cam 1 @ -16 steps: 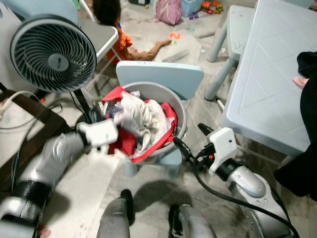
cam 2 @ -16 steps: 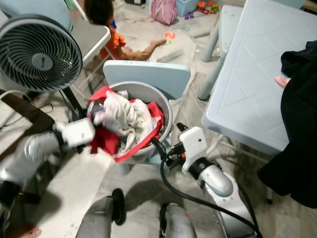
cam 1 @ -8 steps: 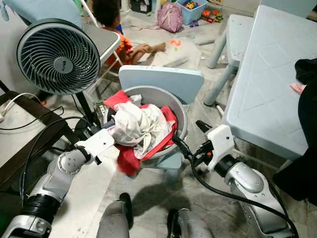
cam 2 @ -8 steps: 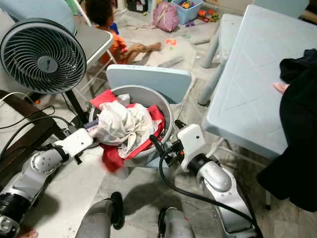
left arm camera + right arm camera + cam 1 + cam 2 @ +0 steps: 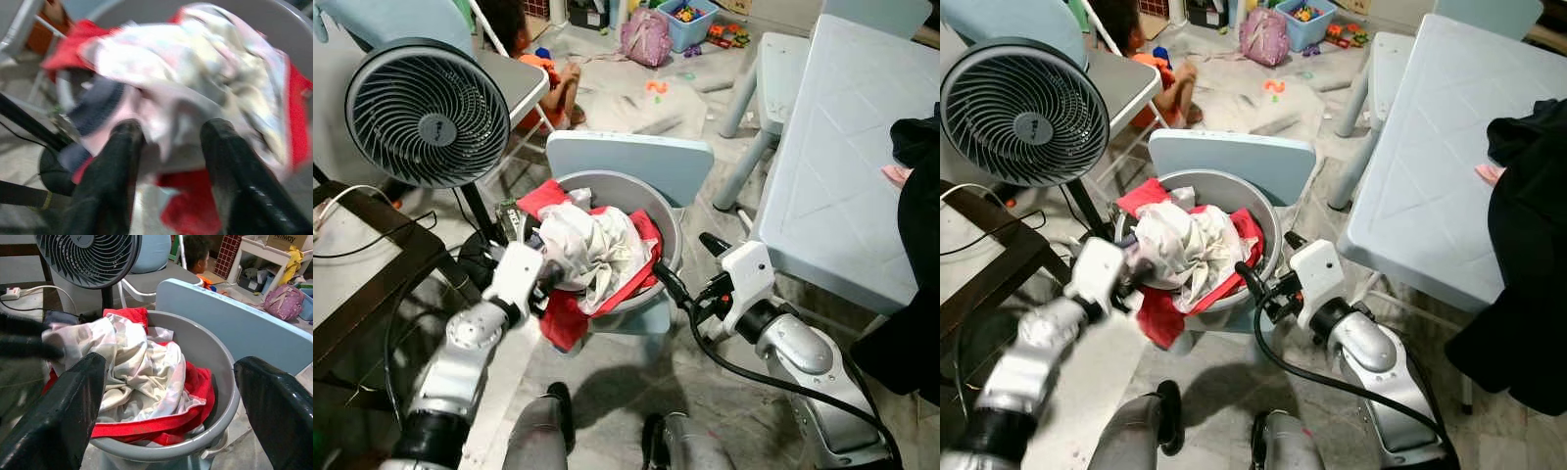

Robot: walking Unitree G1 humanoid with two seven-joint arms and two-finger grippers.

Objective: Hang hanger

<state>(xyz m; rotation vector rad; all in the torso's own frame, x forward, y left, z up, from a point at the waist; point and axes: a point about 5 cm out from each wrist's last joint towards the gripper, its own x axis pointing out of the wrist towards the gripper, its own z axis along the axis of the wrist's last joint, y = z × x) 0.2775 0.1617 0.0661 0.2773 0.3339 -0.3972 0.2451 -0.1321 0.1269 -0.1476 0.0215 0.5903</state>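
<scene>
A grey laundry basket (image 5: 673, 232) stands on a small light-blue chair (image 5: 628, 157), heaped with a white patterned garment (image 5: 594, 242) over red cloth (image 5: 566, 319) that spills over the front rim. My left gripper (image 5: 548, 278) is at the basket's left rim. It is open in the left wrist view, its black fingers (image 5: 116, 161) on either side of a pale fold of the white garment (image 5: 195, 63). My right gripper (image 5: 681, 257) hovers just beside the basket's right rim, wide open with nothing in it. The basket (image 5: 222, 396) lies between its fingers (image 5: 63, 416) in the right wrist view.
A standing fan (image 5: 426, 113) and a dark wooden bench (image 5: 367, 284) with cables are close on the left. A light-blue table (image 5: 842, 157) and a stool (image 5: 773, 59) are to the right, with black cloth (image 5: 911, 333) at its edge. A person (image 5: 548, 73) sits on the floor behind, among toys.
My left gripper has turned but stayed close to the clothes at the basket's left rim. The right gripper has barely moved. The camera shifted slightly.
</scene>
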